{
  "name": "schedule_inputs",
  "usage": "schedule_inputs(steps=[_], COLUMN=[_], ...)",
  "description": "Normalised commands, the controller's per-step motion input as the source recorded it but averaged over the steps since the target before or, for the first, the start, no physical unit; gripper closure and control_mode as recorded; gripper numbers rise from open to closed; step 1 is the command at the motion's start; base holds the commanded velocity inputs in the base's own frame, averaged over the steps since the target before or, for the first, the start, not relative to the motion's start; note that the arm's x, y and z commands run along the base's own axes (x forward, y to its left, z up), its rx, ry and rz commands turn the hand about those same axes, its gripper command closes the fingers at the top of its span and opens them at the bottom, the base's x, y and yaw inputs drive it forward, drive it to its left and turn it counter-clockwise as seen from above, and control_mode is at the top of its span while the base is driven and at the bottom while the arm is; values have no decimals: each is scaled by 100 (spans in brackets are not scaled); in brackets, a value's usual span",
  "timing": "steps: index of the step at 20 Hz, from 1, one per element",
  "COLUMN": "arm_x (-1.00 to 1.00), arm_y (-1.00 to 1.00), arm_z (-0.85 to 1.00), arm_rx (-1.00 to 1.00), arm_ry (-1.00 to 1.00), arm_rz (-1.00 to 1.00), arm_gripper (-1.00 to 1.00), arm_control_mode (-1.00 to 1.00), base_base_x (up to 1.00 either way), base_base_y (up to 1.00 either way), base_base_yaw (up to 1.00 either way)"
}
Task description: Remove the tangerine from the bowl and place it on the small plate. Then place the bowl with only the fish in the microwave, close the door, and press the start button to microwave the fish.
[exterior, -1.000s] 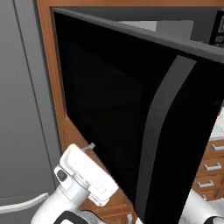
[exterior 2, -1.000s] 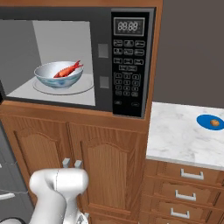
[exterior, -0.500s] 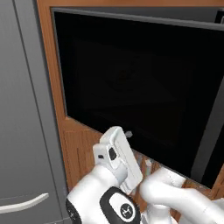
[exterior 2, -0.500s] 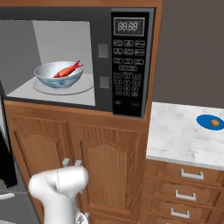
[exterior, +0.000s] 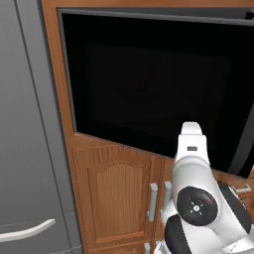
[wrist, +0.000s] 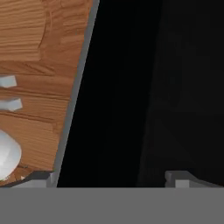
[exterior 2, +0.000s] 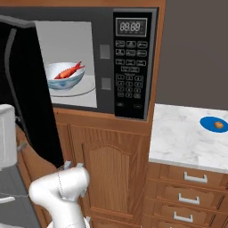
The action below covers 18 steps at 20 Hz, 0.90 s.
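Large black built-in microwave (exterior 2: 89,62) with light grey interior, set in brown wooden cabinetry (exterior 2: 116,173). Its wide black glass door (exterior: 154,94) stands partly swung out; in the right base view the door hides the left part of the cavity, and its edges are cut off in the hand view. White marbled surface (exterior 2: 182,138) at right. Glossy white deep bowl (exterior 2: 65,76) with a blue pattern outside on the turntable, holding the small red-orange fish (exterior 2: 68,71). Small bright blue round plate (exterior 2: 213,124) carrying the round orange-brown tangerine (exterior 2: 218,125). Jaws stand wide apart, empty, close against the door glass; contact cannot be told.
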Motion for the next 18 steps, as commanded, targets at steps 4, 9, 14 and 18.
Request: schedule_inputs(steps=[4, 9, 14, 18], arm_x=[27, 52, 77, 78], arm_y=[-65, -32, -14, 0], arm_z=[40, 14, -1, -3], arm_rx=[34, 13, 1, 0], arm_ry=[5, 17, 10, 5], arm_rz=[39, 27, 18, 7], arm_gripper=[-100, -100, -100, -100], arm_control_mode=[-100, -100, -100, -100], base_base_x=[0, 0, 0, 0], base_base_y=[0, 0, 0, 0], base_base_yaw=[0, 0, 0, 0])
